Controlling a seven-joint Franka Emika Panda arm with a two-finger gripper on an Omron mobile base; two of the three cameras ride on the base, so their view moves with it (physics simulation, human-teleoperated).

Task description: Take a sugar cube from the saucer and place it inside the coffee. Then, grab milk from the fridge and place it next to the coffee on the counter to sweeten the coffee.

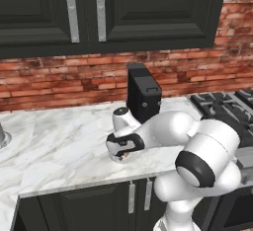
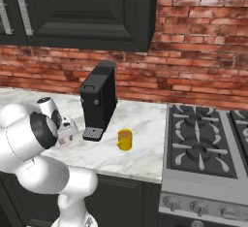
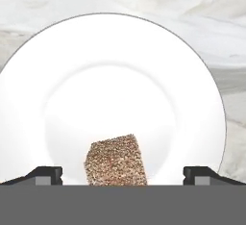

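Observation:
The white saucer [image 3: 110, 75] lies on the marble counter [image 1: 64, 141], right below my hand. The brownish sugar cube [image 3: 115, 160] sits on its near part. My gripper [image 3: 123, 176] is open, one fingertip on each side of the cube and well apart from it. From the left base view the gripper [image 1: 121, 154] points down near the counter's front edge. The coffee, a small yellow cup [image 2: 124, 139], stands to the right, in front of the black coffee machine [image 2: 98, 105]. The milk and the fridge are out of view.
The coffee machine [image 1: 143, 96] stands against the brick wall just behind my hand. A stove [image 2: 203, 143] adjoins the counter on the right. Dark cupboards hang above. A sink edge [image 1: 2, 137] shows at far left.

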